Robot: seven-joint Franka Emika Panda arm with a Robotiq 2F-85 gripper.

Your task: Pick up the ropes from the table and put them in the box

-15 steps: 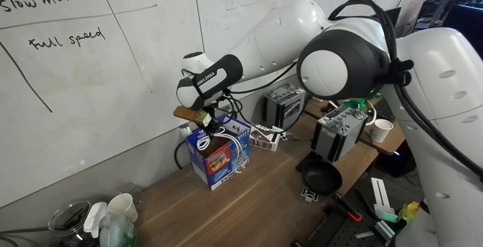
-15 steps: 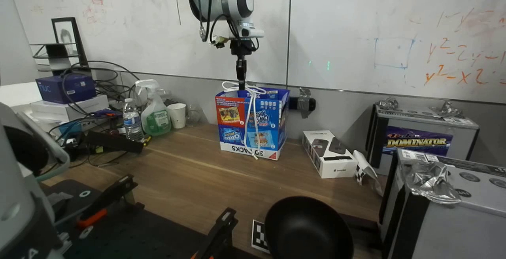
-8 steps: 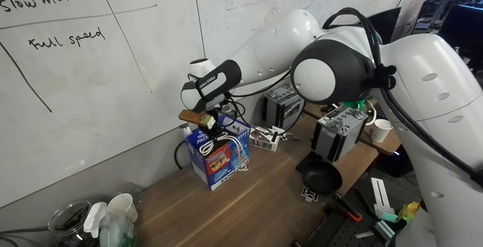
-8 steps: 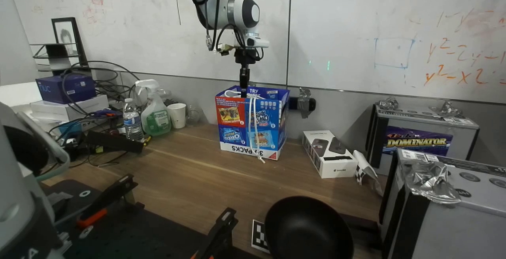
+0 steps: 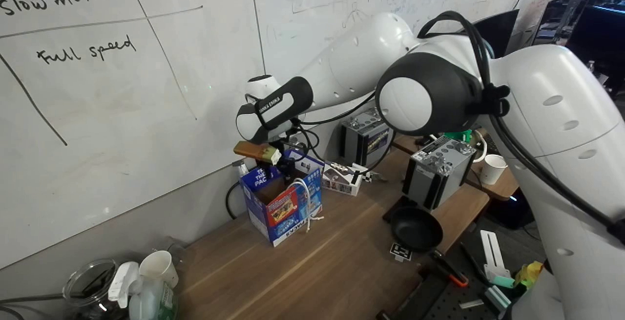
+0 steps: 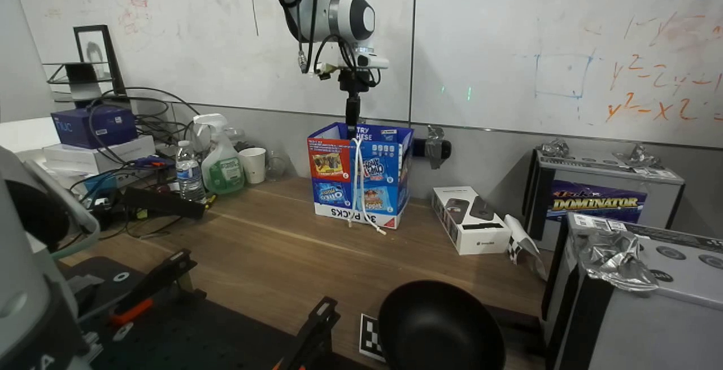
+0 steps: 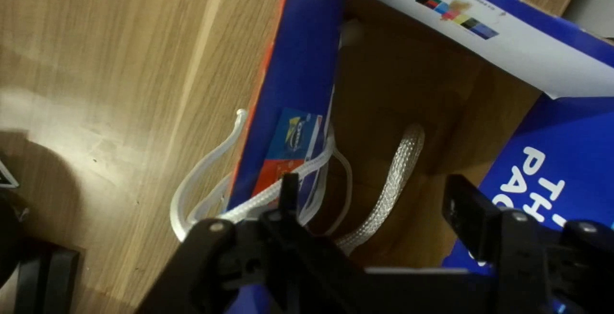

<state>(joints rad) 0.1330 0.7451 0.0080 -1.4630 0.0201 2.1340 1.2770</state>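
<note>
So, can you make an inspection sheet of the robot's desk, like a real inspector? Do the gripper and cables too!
Surface: wooden table, blue box standing upright on it.
Job's things: white rope over the box's rim, ends dangling outside; braided rope inside.
Clutter: black pan, flat white box, spray bottle, paper cup.
Gripper: open at the box's mouth; touching rope or not, can't tell.
Cables: black cables along the arm; others tangled near the spray bottle.
Surroundings: whiteboard with writing behind the table.

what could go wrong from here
The rope hangs over a wall of the box, ends outside, so it might slip out. The open gripper is at the box's mouth, close to the rope; rising, it could snag the rope and drag it, or the box, along.
</note>
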